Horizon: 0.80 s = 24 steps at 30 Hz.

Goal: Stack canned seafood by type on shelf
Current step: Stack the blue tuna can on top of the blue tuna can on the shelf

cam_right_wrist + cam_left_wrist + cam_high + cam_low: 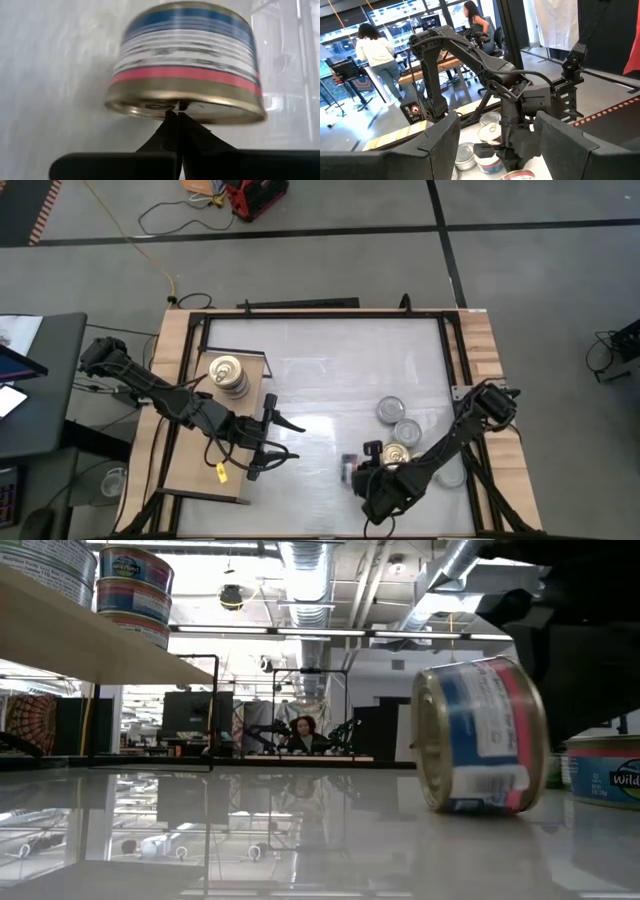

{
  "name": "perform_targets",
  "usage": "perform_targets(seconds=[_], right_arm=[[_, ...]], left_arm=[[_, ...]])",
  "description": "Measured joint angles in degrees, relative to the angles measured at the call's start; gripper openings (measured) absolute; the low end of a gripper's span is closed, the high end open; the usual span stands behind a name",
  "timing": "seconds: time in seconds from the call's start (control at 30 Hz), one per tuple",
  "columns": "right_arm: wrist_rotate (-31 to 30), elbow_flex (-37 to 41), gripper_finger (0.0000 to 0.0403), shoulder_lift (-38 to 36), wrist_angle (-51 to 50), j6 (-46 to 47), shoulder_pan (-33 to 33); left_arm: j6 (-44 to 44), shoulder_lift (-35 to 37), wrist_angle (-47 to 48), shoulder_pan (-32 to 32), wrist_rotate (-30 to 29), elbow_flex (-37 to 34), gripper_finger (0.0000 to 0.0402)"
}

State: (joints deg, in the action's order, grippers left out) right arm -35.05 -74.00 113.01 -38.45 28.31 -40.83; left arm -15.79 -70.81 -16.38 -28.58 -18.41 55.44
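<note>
Right gripper (177,116) jaws pressed shut, tips touching the gold end of a tin (187,65) tipped on its edge on the white table (320,380). Left gripper (272,442) jaws parted, holding nothing, beside the shelf (190,470). Stacked tins (229,374) on shelf; other tins (398,420) loose nearby.

You see the shelf (190,470), a light wooden board with a thin black frame, at the table's left side. A stack of tins (229,374) with a gold pull-tab top stands at its far corner. One tipped tin (478,736), labelled in blue, white and red, rests on its edge on the white tabletop. Near the right side, you see several loose tins (398,428) lying flat close together, tops up.
</note>
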Motion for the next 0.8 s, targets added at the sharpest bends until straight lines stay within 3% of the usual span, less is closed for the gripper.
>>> perform_targets(seconds=[0.2,0.33,0.5,0.67,0.8], right_arm=[[4.0,-0.1,0.0036,-3.1,-6.0,6.2,0.9],[11.1,-0.1,0.0066,-7.3,-11.3,12.8,1.2],[19.8,-0.2,0.0163,-10.9,-6.8,14.3,1.0],[22.2,-0.8,0.0281,-11.7,-6.5,3.1,0.5],[21.9,-4.1,0.0338,-11.6,-6.8,-8.8,2.0]], left_arm=[[2.5,0.0,1.3,0.0,-0.2,0.0,0.0240],[2.6,0.0,1.4,0.0,-2.1,0.0,0.0240],[2.6,0.0,1.6,0.0,-3.4,0.0,0.0240],[1.7,0.0,0.7,0.0,-1.9,0.0,0.0240],[1.9,0.0,-0.4,0.0,-1.9,0.1,0.0240]])
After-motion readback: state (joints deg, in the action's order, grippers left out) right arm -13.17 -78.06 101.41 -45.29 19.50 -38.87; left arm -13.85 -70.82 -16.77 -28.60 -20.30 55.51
